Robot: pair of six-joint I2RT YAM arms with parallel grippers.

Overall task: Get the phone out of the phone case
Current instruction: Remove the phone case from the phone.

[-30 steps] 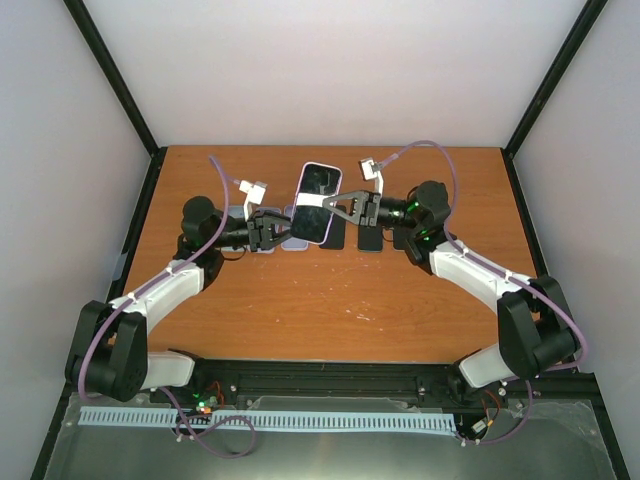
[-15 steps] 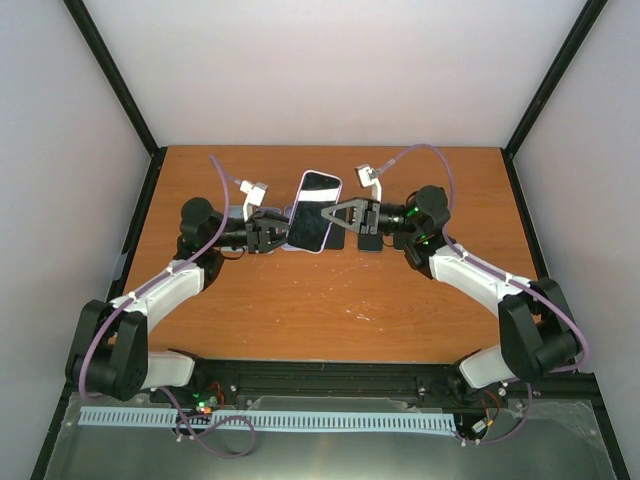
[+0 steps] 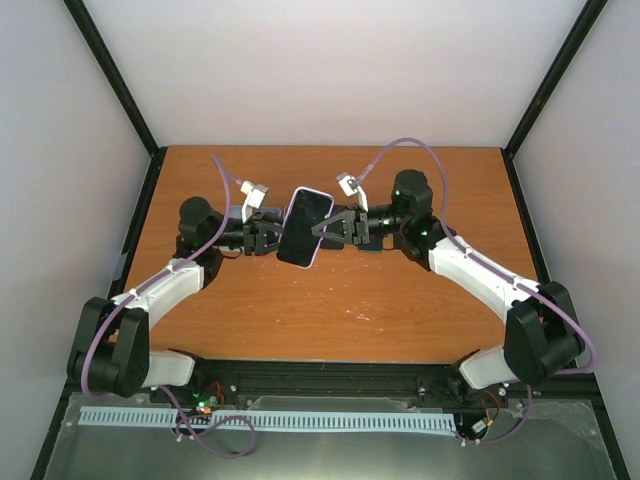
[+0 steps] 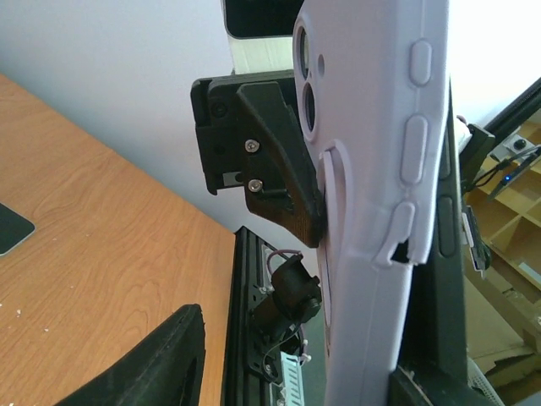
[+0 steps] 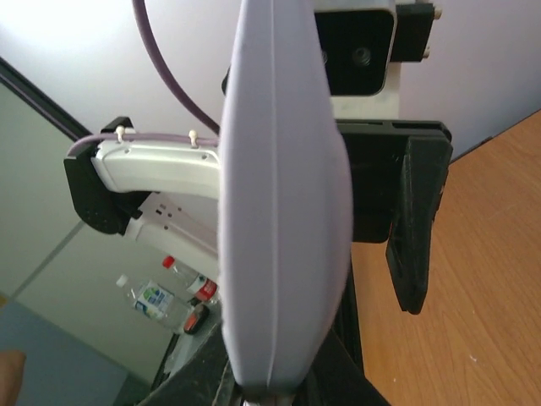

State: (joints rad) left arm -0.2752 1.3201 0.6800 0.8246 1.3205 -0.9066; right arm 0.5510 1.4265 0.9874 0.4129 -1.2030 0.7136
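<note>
A phone [image 3: 306, 226] with a dark screen sits in a lavender phone case [image 4: 372, 211], held tilted above the middle of the table. My right gripper [image 3: 322, 228] is shut on the case from the right. In the right wrist view the case's rounded edge [image 5: 283, 211] fills the middle, with my right gripper [image 5: 270, 393] closed around its lower end. My left gripper [image 3: 275, 238] is at the case's left side with its jaws open. In the left wrist view one finger [image 4: 182, 359] stands well off the case and the other [image 4: 423, 391] lies close beside it.
On the orange-brown table [image 3: 330, 300], a dark flat object [image 3: 373, 246] lies partly hidden under the right arm, and another [image 4: 8, 228] shows at the left wrist view's edge. Purple cables [image 3: 400, 145] loop above both wrists. Black frame posts [image 3: 110, 75] stand at the back corners.
The phone in its case has come down toward the near side and tilted, carried by the right gripper. The left gripper's jaws have widened and no longer pinch the case.
</note>
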